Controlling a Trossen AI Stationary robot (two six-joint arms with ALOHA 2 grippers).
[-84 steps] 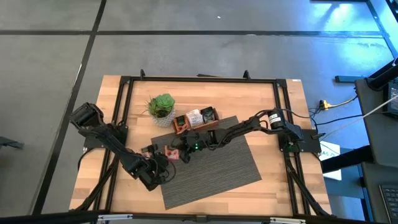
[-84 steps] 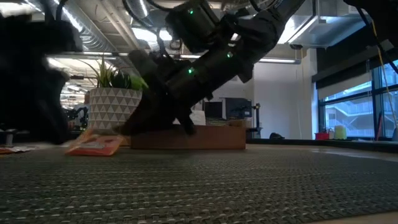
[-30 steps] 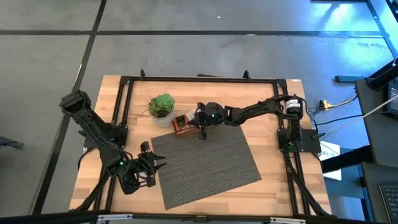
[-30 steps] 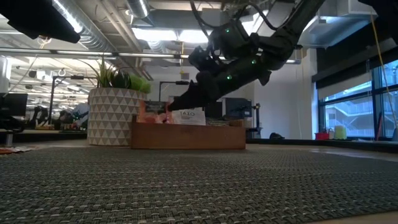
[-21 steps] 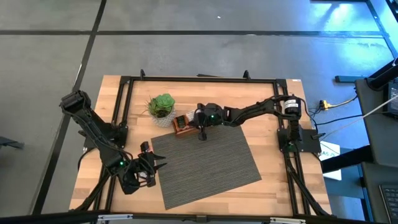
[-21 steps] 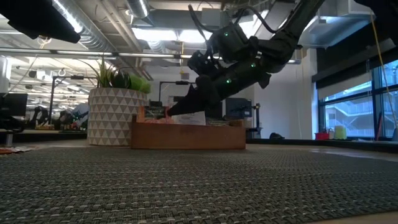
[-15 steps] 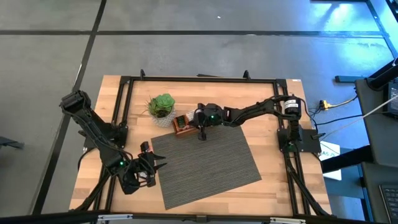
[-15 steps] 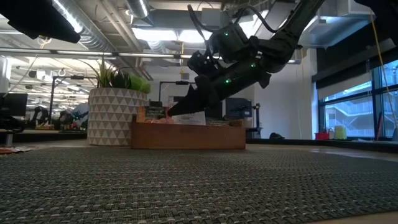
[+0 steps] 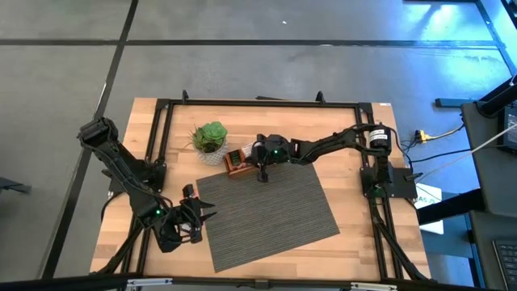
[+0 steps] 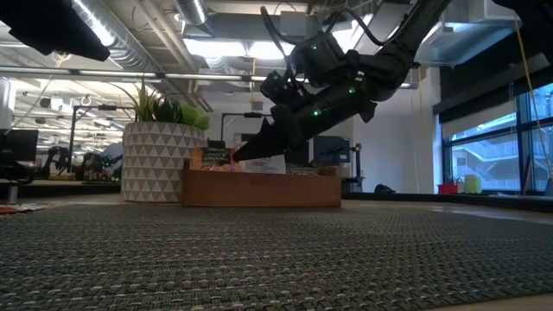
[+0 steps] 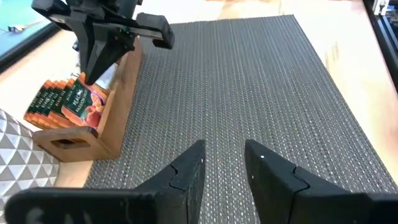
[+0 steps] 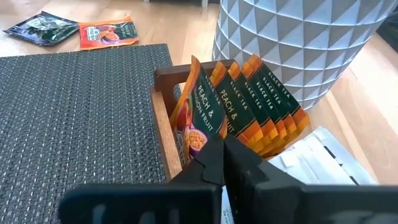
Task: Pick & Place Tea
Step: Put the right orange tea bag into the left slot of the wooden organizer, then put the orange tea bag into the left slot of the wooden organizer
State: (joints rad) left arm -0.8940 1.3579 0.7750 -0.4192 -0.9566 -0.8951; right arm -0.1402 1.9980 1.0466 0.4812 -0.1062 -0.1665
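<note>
The left gripper point(image 9: 187, 222) waits at about eight o'clock on the table, just off the mat's point(image 9: 275, 214) left edge, its fingers point(image 11: 186, 171) spread apart and holding nothing. Past them, in its wrist view, lie the mat and the tray point(image 11: 118, 93).

Two loose sachets point(image 12: 106, 32) lie flat on bare wood beyond the mat's corner, one dark, one orange-red; they are probably the next picks.

At about twelve o'clock from the mat's centre stands the tray point(image 9: 242, 160), just beside the plant pot point(image 10: 155, 160). A row of tea bags point(image 12: 249, 106) stands on edge in its end compartment, packed face to face, long axes rising and tops leaning slightly toward the pot. The front one, a peach bag point(image 12: 198, 115), tilts most.

The right gripper point(image 9: 260, 166) hangs over the tray, its fingers point(image 12: 214, 158) pressed nearly together at the upper edge of the peach bag; whether they pinch it I cannot tell. The step looks like placing: the bag sits in the slot, and the next move calls for letting go and lifting straight up without dragging the row.
</note>
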